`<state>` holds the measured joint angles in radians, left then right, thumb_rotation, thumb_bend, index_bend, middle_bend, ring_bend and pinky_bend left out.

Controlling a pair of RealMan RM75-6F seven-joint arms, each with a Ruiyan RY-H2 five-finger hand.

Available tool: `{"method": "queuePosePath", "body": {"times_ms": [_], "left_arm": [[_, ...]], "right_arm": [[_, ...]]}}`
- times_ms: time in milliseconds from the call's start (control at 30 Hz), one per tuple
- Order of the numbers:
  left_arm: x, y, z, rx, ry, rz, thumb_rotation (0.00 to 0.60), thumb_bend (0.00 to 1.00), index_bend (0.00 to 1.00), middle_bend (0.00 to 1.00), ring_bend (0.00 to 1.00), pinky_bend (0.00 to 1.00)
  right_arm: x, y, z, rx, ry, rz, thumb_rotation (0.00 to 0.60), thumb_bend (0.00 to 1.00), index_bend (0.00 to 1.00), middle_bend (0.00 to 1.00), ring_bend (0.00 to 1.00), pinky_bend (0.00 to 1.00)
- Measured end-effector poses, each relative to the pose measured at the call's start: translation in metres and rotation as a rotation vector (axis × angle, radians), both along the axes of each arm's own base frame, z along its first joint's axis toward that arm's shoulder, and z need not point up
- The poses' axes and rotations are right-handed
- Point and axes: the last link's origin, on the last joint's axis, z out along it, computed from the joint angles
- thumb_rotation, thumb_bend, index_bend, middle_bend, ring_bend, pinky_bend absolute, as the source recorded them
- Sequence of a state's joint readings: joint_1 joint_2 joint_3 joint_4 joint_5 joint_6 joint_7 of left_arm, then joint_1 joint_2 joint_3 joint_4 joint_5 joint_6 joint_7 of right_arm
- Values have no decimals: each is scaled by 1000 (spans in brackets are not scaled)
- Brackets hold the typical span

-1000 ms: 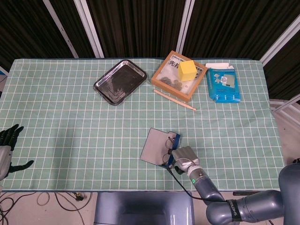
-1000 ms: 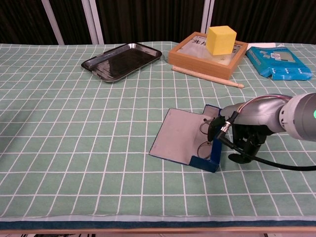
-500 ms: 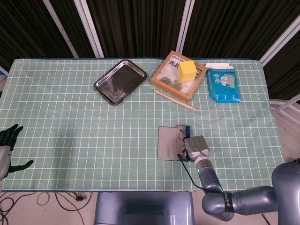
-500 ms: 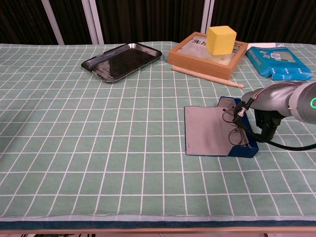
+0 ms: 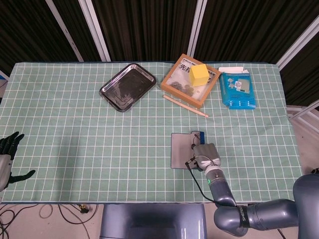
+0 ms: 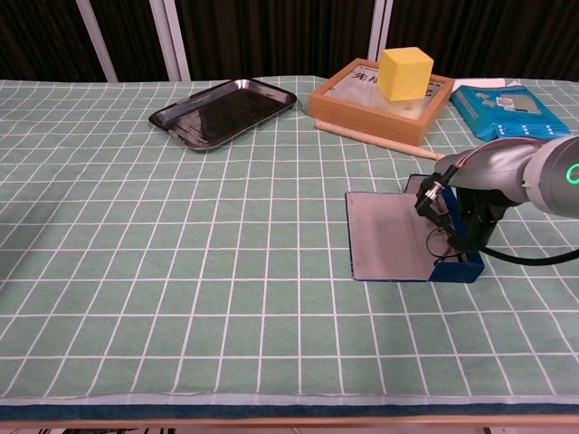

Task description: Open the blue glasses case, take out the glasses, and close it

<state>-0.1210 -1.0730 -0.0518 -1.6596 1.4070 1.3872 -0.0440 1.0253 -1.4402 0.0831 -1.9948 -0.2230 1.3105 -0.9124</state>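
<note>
The blue glasses case (image 5: pixel 200 135) (image 6: pixel 457 268) lies open on the green checked cloth, with its grey lid (image 5: pixel 181 150) (image 6: pixel 391 237) flat to the left. The thin wire glasses (image 6: pixel 441 242) sit in the blue tray. My right hand (image 5: pixel 207 154) (image 6: pixel 455 213) is over that tray with its dark fingers curled down at the glasses. Whether they pinch the frame is hidden. My left hand (image 5: pixel 8 155) hangs off the table's left front corner with its fingers apart and nothing in it.
At the back are a black metal tray (image 5: pixel 127 87) (image 6: pixel 222 110), a wooden frame bearing a yellow cube (image 5: pixel 198 74) (image 6: pixel 404 72), a wooden stick (image 5: pixel 185 106) (image 6: pixel 380 138) and a blue packet (image 5: pixel 237 89) (image 6: pixel 511 113).
The open case has slid to the right and turned square to the table edge, moving along with my right hand. The left hand has not moved.
</note>
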Motion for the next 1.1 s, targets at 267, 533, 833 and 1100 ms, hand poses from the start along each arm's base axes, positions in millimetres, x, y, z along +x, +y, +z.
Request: {"method": "queuePosePath", "body": {"times_ms": [267, 533, 833, 1100], "left_arm": [[0, 0, 1, 3, -4, 1, 600, 0, 0, 0, 0, 0], [-1, 0, 2, 2, -7, 0, 600, 0, 0, 0, 0, 0], [0, -1, 1, 0, -7, -2, 600, 0, 0, 0, 0, 0], [1, -1, 1, 0, -6, -7, 600, 0, 0, 0, 0, 0]], "right_arm": [[14, 17, -8, 54, -52, 19, 600, 486, 266, 897, 980, 1000], [11, 21, -9, 52, -23, 9, 600, 485, 267, 897, 980, 1000], [2, 26, 0, 45, 8, -7, 600, 485, 266, 897, 981, 1000], [-7, 33, 7, 44, 18, -26, 600, 485, 266, 897, 981, 1000]]}}
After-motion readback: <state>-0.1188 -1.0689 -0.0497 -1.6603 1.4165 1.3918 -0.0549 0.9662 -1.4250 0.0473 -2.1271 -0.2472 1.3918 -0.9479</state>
